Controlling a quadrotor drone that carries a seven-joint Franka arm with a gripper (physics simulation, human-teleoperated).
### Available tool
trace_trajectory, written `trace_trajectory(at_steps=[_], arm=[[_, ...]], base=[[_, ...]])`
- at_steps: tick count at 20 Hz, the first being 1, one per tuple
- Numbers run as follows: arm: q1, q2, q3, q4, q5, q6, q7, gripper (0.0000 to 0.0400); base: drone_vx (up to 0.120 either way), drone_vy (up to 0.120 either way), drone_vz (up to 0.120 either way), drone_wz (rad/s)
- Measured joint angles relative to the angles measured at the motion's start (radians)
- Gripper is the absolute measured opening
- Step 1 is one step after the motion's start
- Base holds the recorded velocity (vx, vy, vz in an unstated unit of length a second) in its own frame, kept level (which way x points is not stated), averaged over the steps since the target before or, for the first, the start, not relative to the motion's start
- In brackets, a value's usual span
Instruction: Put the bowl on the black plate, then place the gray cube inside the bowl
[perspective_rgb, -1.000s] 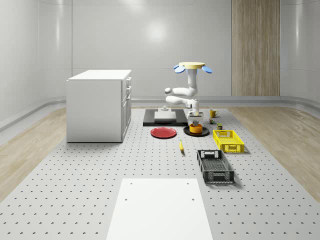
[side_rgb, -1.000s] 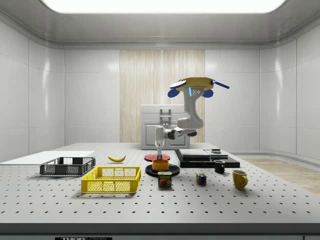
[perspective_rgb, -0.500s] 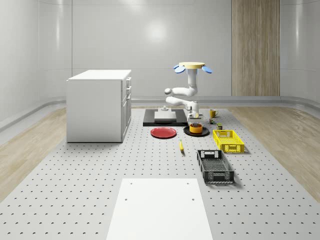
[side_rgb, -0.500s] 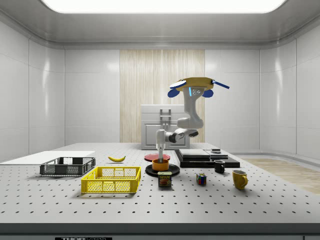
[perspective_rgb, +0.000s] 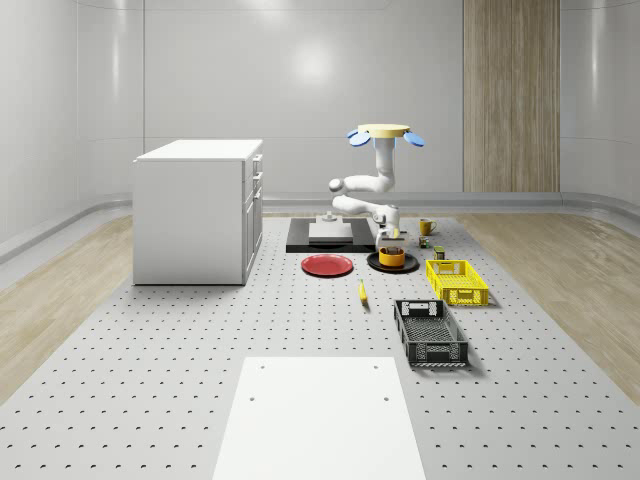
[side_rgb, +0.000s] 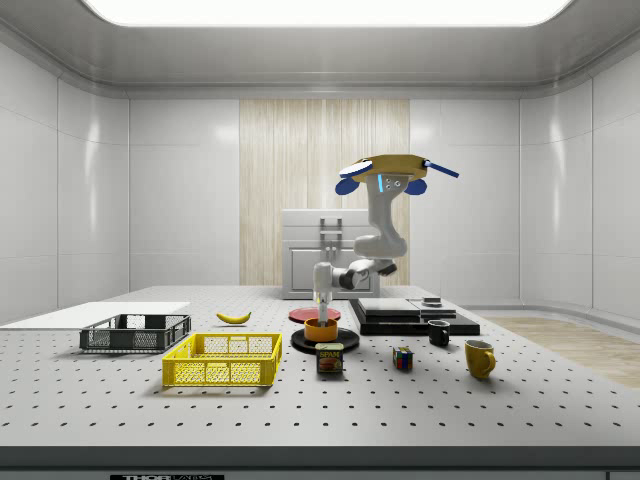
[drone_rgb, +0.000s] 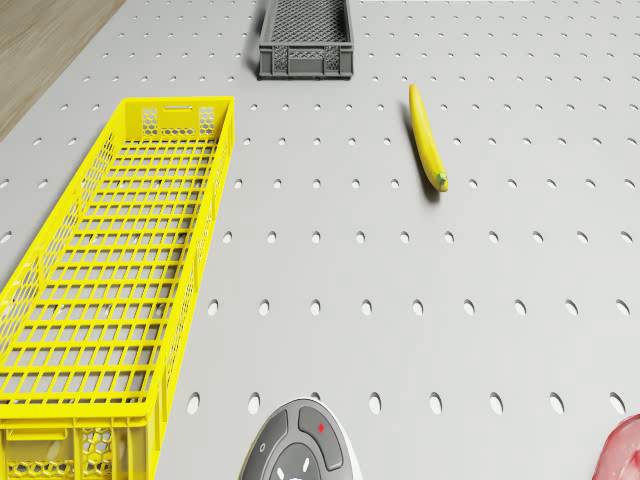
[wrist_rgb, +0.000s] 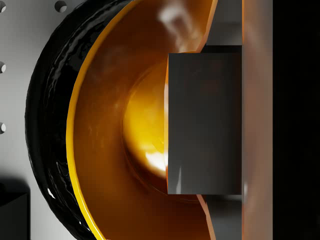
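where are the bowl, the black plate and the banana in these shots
bowl (wrist_rgb: 107, 150): wrist view, on its orange inner wall.
black plate (wrist_rgb: 52, 100): wrist view, on the rim showing beside the bowl.
banana (drone_rgb: 426, 137): drone view, on the middle of its yellow body.

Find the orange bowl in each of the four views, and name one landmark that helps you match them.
Whole-scene view: the orange bowl sits right of centre, beside the red plate.
Side view: bowl at centre, behind the yellow basket.
Drone view: I cannot find it.
Wrist view: bowl interior under the camera.
Shared landmark: the black plate beneath it.
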Motion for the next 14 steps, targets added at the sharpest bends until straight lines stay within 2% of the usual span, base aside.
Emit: trace_trajectory(at_steps=[3, 5, 7, 10, 14], arm=[[-0.006, 0.008, -0.024, 0.012, -0.024, 0.005, 0.001, 0.0251], [-0.007, 0.012, -0.032, 0.016, -0.033, 0.005, 0.0, 0.0309], [-0.003, 0.016, -0.027, 0.011, -0.029, -0.002, -0.001, 0.0345], [0.008, 0.019, -0.005, -0.005, -0.01, -0.02, -0.002, 0.0374], [0.023, 0.023, 0.034, -0.031, 0.027, -0.048, -0.004, 0.039]], base=[[0.0, 0.0, 0.0, 0.0], [0.0, 0.0, 0.0, 0.0], [0.0, 0.0, 0.0, 0.0], [0.0, 0.0, 0.0, 0.0], [0.0, 0.0, 0.0, 0.0]])
